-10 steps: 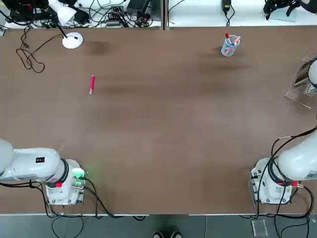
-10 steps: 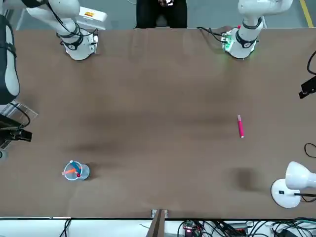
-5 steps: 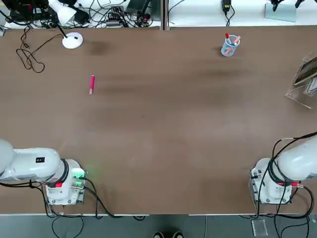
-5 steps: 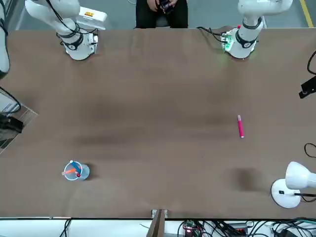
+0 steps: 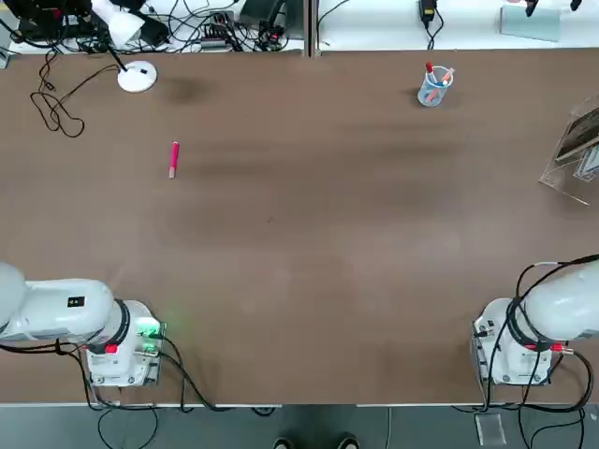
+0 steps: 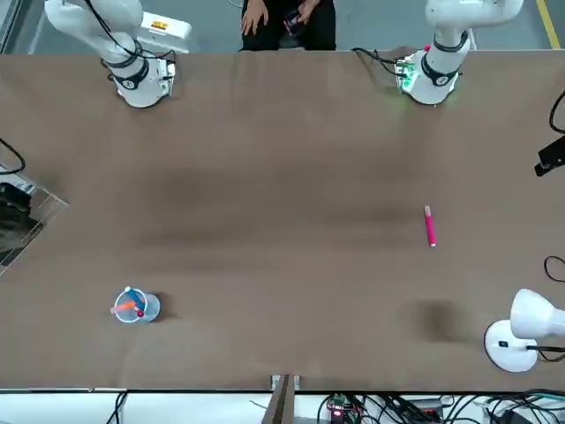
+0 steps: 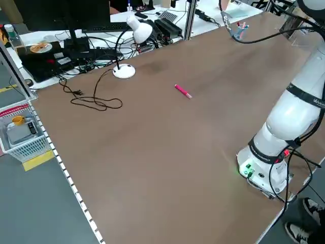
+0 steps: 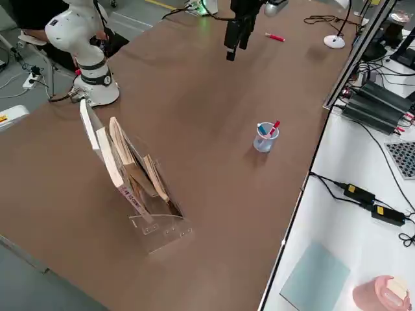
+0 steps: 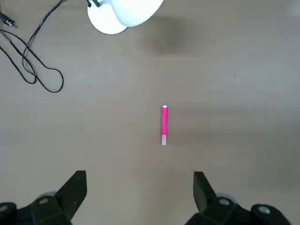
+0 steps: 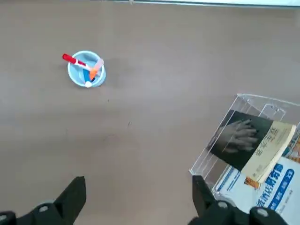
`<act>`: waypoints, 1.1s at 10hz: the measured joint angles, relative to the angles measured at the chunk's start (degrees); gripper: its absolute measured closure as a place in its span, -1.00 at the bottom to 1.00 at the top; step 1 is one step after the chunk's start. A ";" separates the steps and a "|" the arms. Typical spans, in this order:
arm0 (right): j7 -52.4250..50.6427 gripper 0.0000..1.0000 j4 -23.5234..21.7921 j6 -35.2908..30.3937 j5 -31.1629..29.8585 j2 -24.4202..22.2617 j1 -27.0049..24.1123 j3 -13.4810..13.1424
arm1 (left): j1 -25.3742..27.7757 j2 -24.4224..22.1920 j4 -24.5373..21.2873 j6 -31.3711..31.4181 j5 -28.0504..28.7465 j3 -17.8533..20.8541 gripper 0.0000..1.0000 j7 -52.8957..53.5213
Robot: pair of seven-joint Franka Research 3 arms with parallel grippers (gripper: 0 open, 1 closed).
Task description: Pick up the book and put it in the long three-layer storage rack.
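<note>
The book (image 10: 248, 140), dark grey with a pale hand picture and a tan strip, leans inside the long three-layer storage rack (image 10: 262, 101), beside a blue-and-white book. The clear rack (image 5: 576, 154) stands at the table's right edge, and the right side view shows this rack (image 8: 139, 188) holding several books. My right gripper (image 10: 138, 197) hovers high over the table short of the rack, open and empty. My left gripper (image 9: 139, 192) hangs open and empty above the table's left part, short of a pink marker (image 9: 164, 124).
A clear cup of pens (image 5: 433, 86) stands at the back right. The pink marker (image 5: 174, 159) lies at the left. A white desk lamp (image 5: 137, 75) and a looped cable sit at the back left corner. A person (image 6: 287, 18) stands behind the arm bases.
The right arm has pulled back from over the rack, leaving the rack uncovered at the table's edge. The person's hands have come into sight. The left arm is unmoved.
</note>
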 joint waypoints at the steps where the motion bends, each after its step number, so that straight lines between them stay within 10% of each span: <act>1: -0.71 -1.00 -1.06 0.02 0.15 -0.54 -0.24 -0.05 | 0.00 0.00 0.04 0.00 0.00 0.00 -1.00 0.00; 11: -4.86 -1.00 -4.19 -0.75 3.59 -3.86 -1.58 -0.39 | 0.00 0.00 0.51 0.00 0.00 0.00 -1.00 0.00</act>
